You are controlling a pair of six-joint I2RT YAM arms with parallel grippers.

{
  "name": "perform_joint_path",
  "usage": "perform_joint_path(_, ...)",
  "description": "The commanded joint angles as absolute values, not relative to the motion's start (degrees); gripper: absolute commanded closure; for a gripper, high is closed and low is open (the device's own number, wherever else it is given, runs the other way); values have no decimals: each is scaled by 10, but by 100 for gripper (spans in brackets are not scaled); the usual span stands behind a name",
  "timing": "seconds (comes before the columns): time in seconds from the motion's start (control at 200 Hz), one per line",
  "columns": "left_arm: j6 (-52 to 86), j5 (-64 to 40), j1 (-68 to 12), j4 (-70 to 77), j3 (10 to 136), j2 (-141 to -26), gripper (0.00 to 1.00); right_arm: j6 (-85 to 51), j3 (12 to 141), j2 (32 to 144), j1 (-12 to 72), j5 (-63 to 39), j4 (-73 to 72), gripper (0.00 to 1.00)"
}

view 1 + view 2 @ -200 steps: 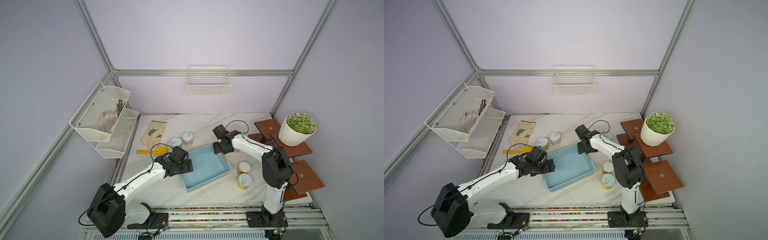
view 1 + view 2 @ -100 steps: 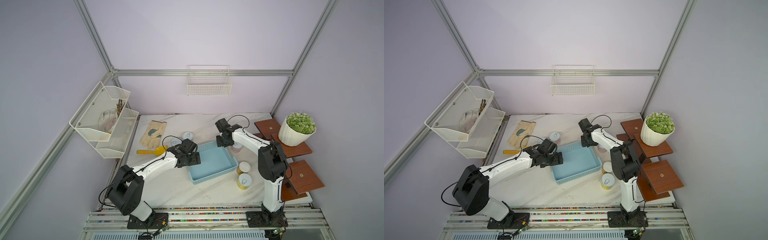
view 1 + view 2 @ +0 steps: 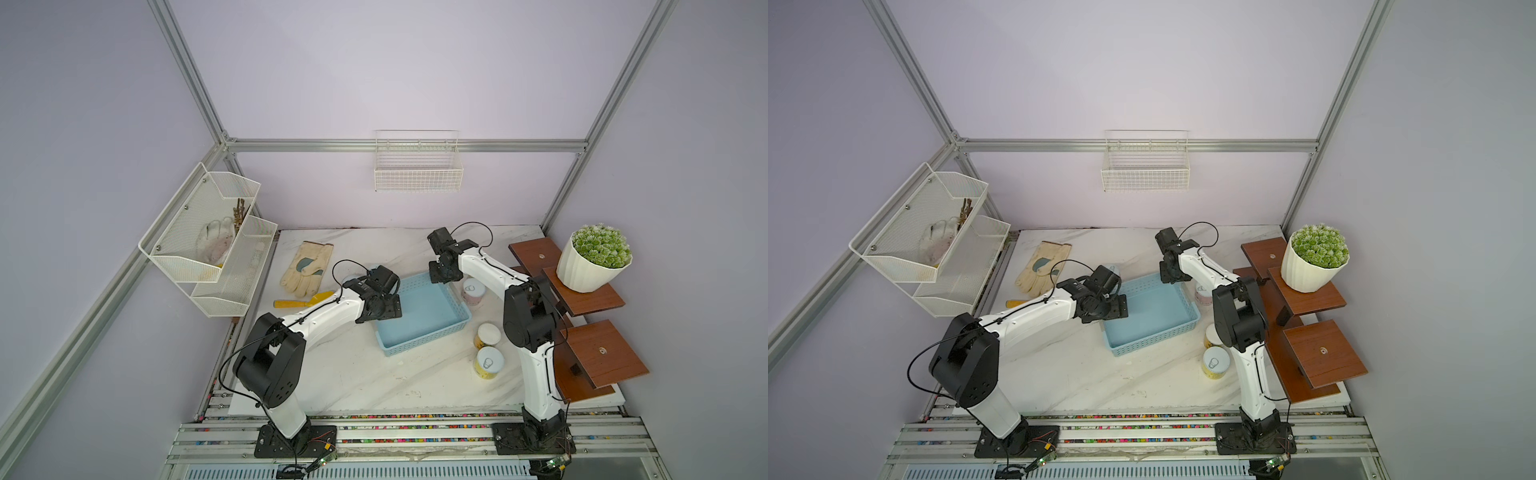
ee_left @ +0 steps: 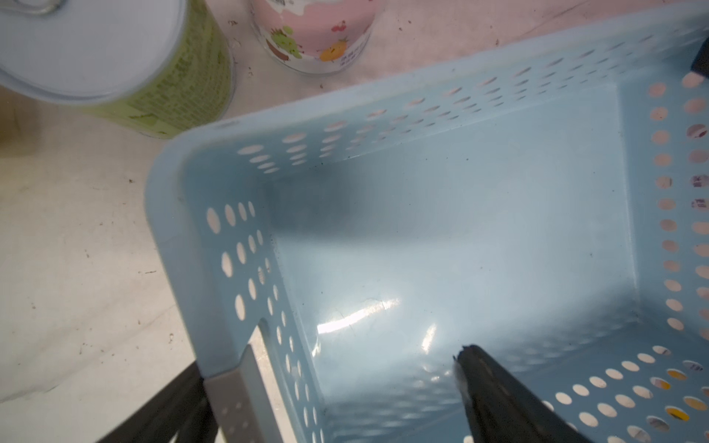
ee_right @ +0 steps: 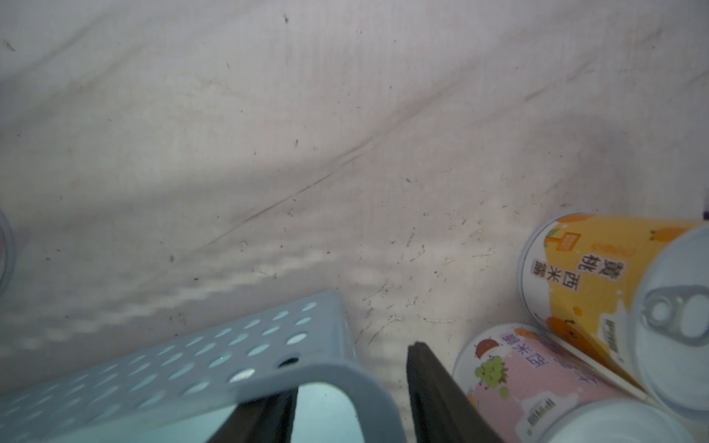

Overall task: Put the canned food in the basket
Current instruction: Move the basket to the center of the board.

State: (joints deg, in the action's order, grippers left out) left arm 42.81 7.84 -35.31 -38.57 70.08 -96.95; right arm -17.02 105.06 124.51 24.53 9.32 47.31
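Blocking a basket (image 3: 428, 337) corner, the left arm (image 3: 328, 313) half-hides one can (image 3: 351, 279).

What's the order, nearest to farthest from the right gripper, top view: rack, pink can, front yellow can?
1. Pink can, beside the right gripper at the basket corner.
2. Front yellow can, right front.
3. Rack, left wall.

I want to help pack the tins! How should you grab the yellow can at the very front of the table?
Come straight down from above and pinch the yellow can by its round side wall, just under the lid. It stands upright, ring-pull up, and another can sits close behind, so squeeze left-to-right where the sides look free.
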Motion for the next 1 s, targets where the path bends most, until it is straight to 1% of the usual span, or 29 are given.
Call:
perform_joint_path(0.0, 416, 68, -355, -358, 719, -963, 0, -164, 1062, 1240, 252, 79, 485, 33)
perform_joint_path(0.02, 416, 68, -355, -360, 718, -960, 0, -164, 1060, 1237, 252, 80, 485, 27)
perform_joint_path(0.06, 417, 71, -354, -362, 714, -954, 0, -164, 1055, 1228, 252, 80, 484, 19)
perform_joint_path(0.105, 417, 80, -354, -371, 712, -946, 0, -163, 1046, 1216, 252, 83, 482, 13)
perform_joint_path(0.24, 414, 116, -352, -413, 710, -903, 0, -165, 997, 1150, 252, 83, 464, 7)
perform_joint_path(0.36, 398, 149, -352, -441, 697, -846, 0, -170, 914, 1063, 252, 75, 428, 2)
perform_joint_path(0.44, 393, 176, -352, -456, 685, -815, 0, -182, 851, 1002, 252, 74, 405, 1)
perform_joint_path(0.505, 388, 193, -352, -461, 673, -766, 0, -200, 805, 957, 252, 79, 392, 1)
perform_joint_path(0.56, 366, 206, -352, -434, 644, -732, 0, -226, 770, 922, 252, 90, 387, 1)
perform_joint_path(0.635, 328, 189, -352, -379, 591, -682, 0, -251, 737, 887, 252, 93, 391, 1)
perform_joint_path(0.67, 315, 173, -352, -367, 574, -667, 0, -262, 713, 847, 252, 87, 385, 1)
perform_joint_path(0.78, 298, 106, -351, -354, 559, -641, 0, -268, 622, 767, 252, 45, 335, 1)
perform_joint_path(0.835, 282, 66, -352, -332, 546, -631, 0, -273, 586, 728, 252, 41, 328, 1)
perform_joint_path(0.9, 269, 26, -352, -299, 529, -619, 0, -287, 557, 690, 253, 48, 342, 1)
perform_joint_path(0.995, 257, -26, -356, -247, 510, -608, 0, -329, 536, 656, 259, 81, 403, 1)
